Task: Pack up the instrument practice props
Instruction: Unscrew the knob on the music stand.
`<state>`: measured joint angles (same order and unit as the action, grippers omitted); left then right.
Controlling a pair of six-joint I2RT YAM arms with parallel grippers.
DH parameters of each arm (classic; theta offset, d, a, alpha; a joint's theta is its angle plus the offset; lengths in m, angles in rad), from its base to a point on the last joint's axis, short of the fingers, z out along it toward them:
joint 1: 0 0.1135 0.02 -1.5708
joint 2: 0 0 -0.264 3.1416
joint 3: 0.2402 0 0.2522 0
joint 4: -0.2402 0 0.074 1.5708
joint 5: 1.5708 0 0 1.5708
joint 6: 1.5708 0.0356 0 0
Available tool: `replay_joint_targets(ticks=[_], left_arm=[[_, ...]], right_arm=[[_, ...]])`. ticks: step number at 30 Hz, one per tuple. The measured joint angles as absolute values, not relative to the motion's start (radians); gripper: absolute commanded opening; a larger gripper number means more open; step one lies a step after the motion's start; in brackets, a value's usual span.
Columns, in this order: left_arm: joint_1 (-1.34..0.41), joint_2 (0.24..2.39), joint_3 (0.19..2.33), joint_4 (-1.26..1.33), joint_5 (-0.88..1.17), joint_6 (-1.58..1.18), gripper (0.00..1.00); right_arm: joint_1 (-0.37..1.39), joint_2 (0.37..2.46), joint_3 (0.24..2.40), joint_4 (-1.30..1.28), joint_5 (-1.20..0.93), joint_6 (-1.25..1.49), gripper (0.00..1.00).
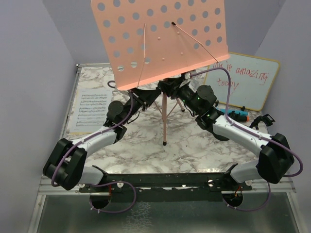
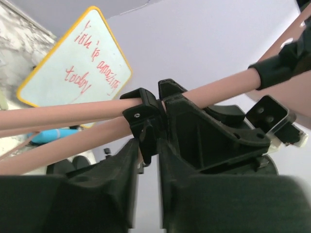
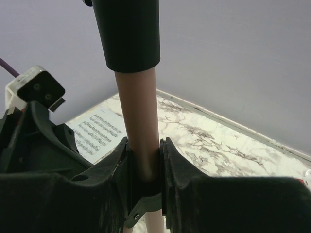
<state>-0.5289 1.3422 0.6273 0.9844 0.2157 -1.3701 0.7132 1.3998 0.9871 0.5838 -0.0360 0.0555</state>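
While standing at table (image 1: 194, 145) centre, pink music rack (image 1: 160, 39) is being clamped on its pole by right gripper (image 3: 144, 160), left gripper (image 2: 148, 145) empty just off its black leg collar (jaws narrow); sheet-music page (image 1: 92, 109) lying at left edge, whiteboard (image 1: 245, 80) leaning at far-right corner.

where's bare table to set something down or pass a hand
Bare tabletop shows at the near middle, between the left arm and right arm, around the music rack's front leg. A smaller strip lies behind the sheet music, back left. Crowded: the right side, with whiteboard and blue microphone, and under the rack.
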Motion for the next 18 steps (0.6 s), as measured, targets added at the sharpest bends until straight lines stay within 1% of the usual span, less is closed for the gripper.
replay_joint_targets(ticks=[3, 6, 7, 9, 12, 15, 17, 18], left_arm=[[-0.52, 1.305, 0.627, 0.95, 0.22, -1.383, 0.57], [-0.508, 1.22, 0.62, 0.893, 0.221, -1.301, 0.7], [-0.503, 1.195, 0.616, 0.89, 0.221, -1.266, 0.73], [-0.481, 1.138, 0.613, 0.89, 0.229, -1.179, 0.75], [-0.423, 1.101, 0.614, 0.905, 0.267, -1.074, 0.83], [-0.367, 1.127, 0.642, 0.899, 0.336, -0.98, 0.88], [-0.346, 1.16, 0.67, 0.892, 0.384, -0.93, 0.96], [-0.337, 1.174, 0.682, 0.89, 0.407, -0.909, 0.98]], right_arm=[[0.713, 1.403, 0.987, 0.593, -0.037, 0.054, 0.0], [0.713, 1.405, 0.979, 0.61, -0.038, 0.054, 0.0], [0.713, 1.405, 0.978, 0.614, -0.039, 0.053, 0.0], [0.714, 1.408, 0.974, 0.623, -0.045, 0.052, 0.0], [0.714, 1.408, 0.964, 0.639, -0.054, 0.049, 0.01], [0.714, 1.408, 0.962, 0.645, -0.062, 0.046, 0.01], [0.713, 1.408, 0.96, 0.648, -0.067, 0.046, 0.01], [0.713, 1.408, 0.959, 0.65, -0.068, 0.045, 0.0]])
